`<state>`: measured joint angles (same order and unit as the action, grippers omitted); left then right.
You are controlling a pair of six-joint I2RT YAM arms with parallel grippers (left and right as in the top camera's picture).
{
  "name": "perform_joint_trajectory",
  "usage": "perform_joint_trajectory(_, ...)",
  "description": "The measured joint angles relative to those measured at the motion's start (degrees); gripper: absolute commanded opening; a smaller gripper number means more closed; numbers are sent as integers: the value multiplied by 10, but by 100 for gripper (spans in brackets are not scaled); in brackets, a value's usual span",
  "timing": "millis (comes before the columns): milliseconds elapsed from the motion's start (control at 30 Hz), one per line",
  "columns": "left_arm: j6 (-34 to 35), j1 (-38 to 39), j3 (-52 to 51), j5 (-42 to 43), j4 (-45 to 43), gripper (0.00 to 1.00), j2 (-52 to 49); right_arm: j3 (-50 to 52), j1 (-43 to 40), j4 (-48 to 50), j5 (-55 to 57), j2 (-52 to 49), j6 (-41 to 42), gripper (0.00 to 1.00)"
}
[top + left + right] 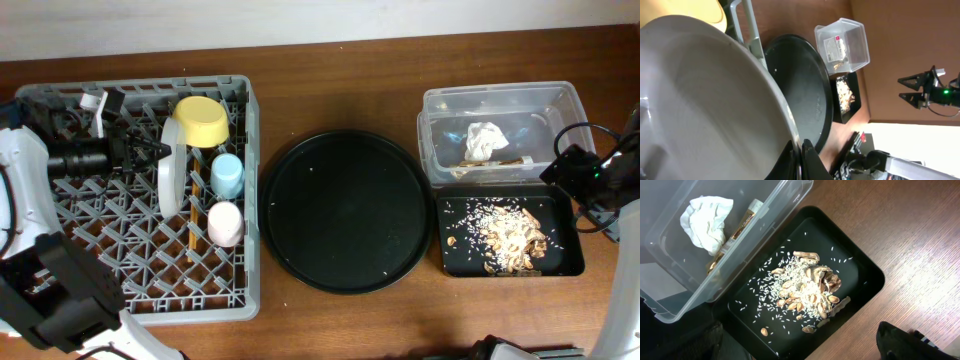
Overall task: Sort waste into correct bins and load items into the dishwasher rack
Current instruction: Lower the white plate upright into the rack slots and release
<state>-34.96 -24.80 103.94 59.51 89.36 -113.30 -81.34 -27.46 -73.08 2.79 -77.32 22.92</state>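
— Along the left edge of the tabletop, what sits in the dishwasher rack (130,250)?

— Yellow bowl (200,118), light-blue cup (227,175), pink cup (224,224), chopsticks (190,225), and the plate (705,100), standing on edge. The left fingers (812,167) pinch its rim.

— And by the right edge?

— The right fingers (917,80) hang spread wide and empty over the black tray (460,255) of food scraps (810,292). Touching its far side, the clear tub (500,95) holds the tissue (707,220) and wrapper scrap (740,227). A round black tray (345,215) lies mid-tabletop.
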Motion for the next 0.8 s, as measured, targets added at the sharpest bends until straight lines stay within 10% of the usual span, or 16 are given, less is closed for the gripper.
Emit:
perform_joint_trajectory(300, 7, 0, -82, 10, -62, 15, 0, 0, 0, 0, 0, 0, 0, 99)
perform_joint_trajectory(367, 16, 0, -85, 17, -79, 43, 0, 0, 0, 0, 0, 0, 0, 99)
perform_joint_trajectory(433, 31, -1, -85, 8, -92, 93, -1, 0, 0, 0, 0, 0, 0, 99)
perform_joint_trajectory(467, 35, -1, -85, 3, -92, 99, -1, 0, 0, 0, 0, 0, 0, 99)
perform_joint_trajectory(800, 64, -13, 56, -13, -1, 99, -4, 0, 0, 0, 0, 0, 0, 99)
